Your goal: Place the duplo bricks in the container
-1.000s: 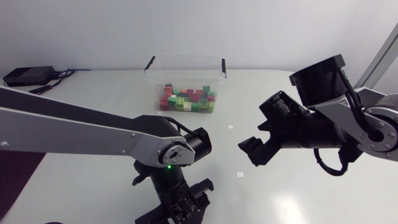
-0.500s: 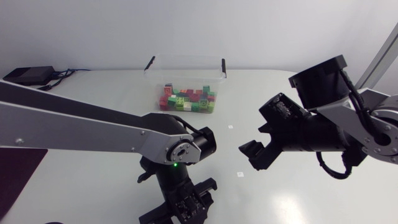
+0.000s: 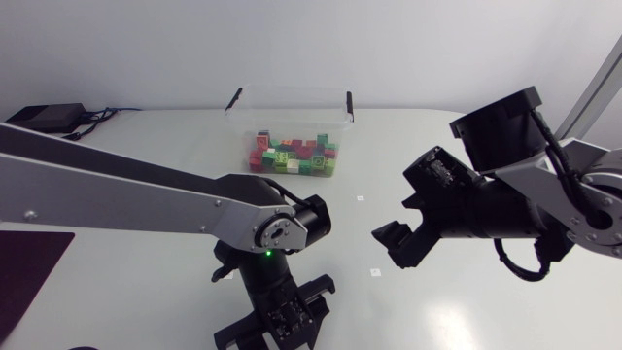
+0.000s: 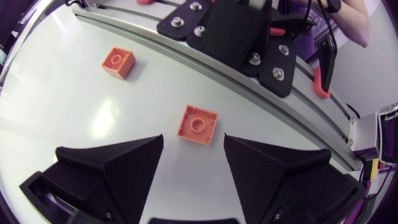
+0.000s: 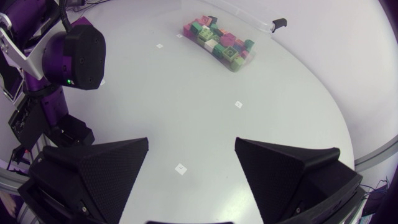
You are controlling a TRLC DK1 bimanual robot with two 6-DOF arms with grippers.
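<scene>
My left end effector (image 4: pixel 193 152) is hanging wide open over the white table (image 3: pixel 146 136), near its front edge. A square orange duplo brick (image 4: pixel 198 124) is lying just ahead between its fingers, likely lined up for a grasp, and a second orange brick (image 4: pixel 118 62) is lying apart. The clear plastic container (image 3: pixel 288 112) of mixed coloured bricks (image 3: pixel 292 154) is sitting well beyond. My right end effector (image 3: pixel 397 238) is hovering open and empty, apparently leaving the route unobstructed.

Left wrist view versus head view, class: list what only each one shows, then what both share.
Only the left wrist view: the near orange brick, just ahead of the open left hand, and the far orange brick. Only the head view: the container of bricks and the right hand. Both: the left hand and the white table.
</scene>
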